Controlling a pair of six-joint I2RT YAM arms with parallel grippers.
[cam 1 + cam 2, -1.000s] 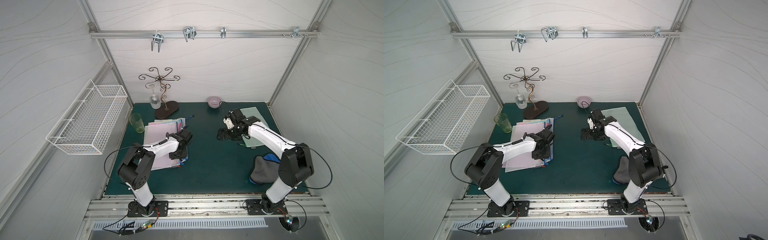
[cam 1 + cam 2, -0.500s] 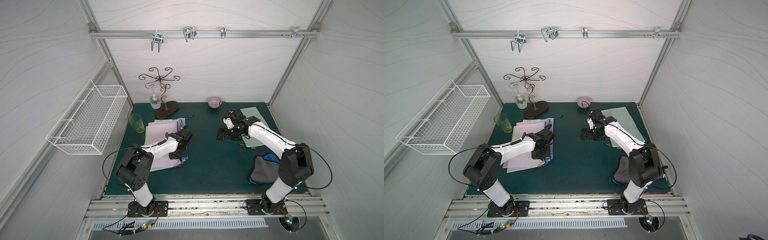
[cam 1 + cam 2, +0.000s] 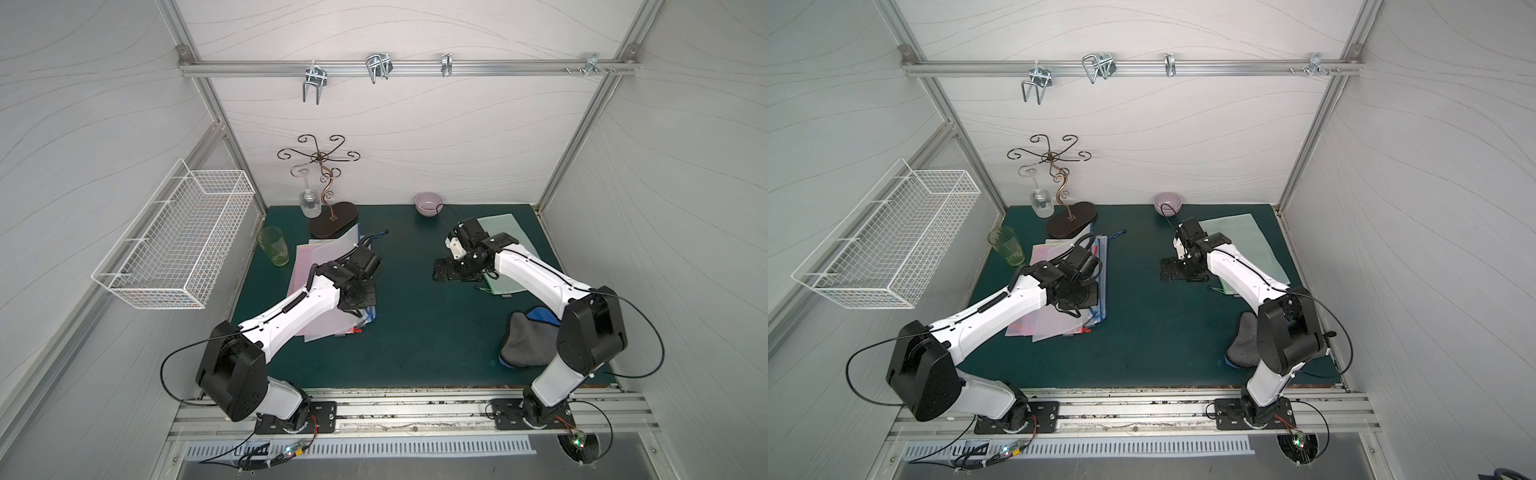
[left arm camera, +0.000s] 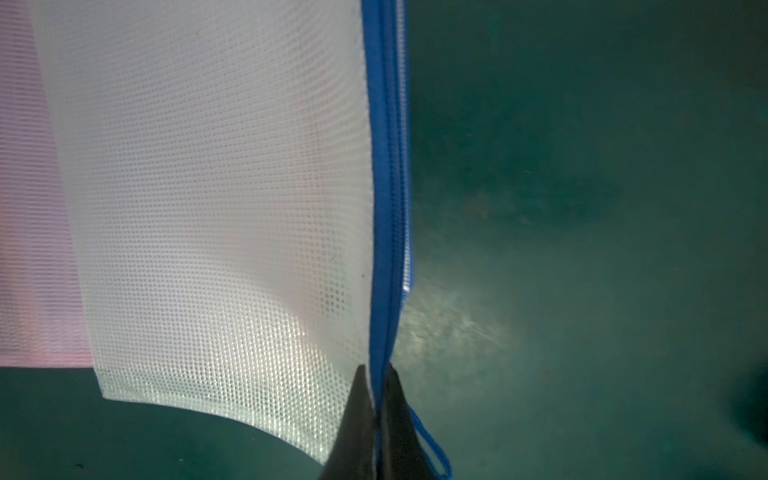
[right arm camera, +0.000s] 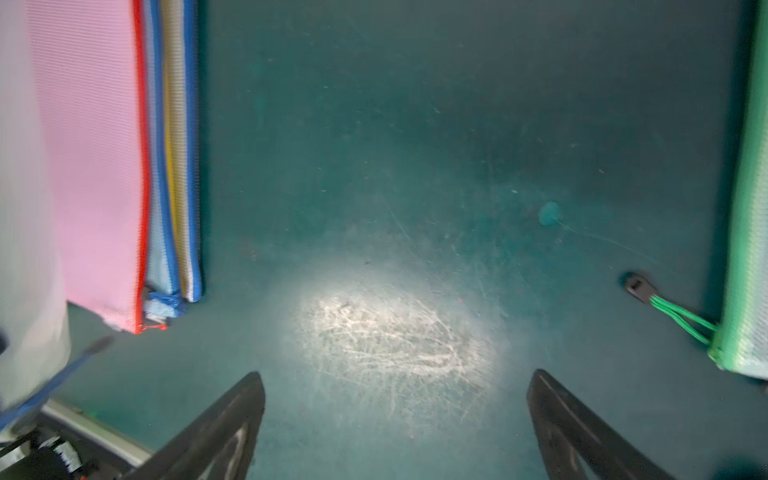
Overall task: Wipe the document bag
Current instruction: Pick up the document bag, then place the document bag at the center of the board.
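White wall panels [image 3: 415, 137] with faint wavy lines, aluminium rail [image 3: 498, 73] across the back wall carrying metal hooks [image 3: 313, 82], white wire basket [image 3: 178, 245] fixed to the left wall, dark green scuffed table mat [image 3: 415, 332], metal track [image 3: 415, 409] along the front, even light

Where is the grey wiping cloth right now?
In both top views the grey cloth lies on the green mat's near right corner, beside the right arm.
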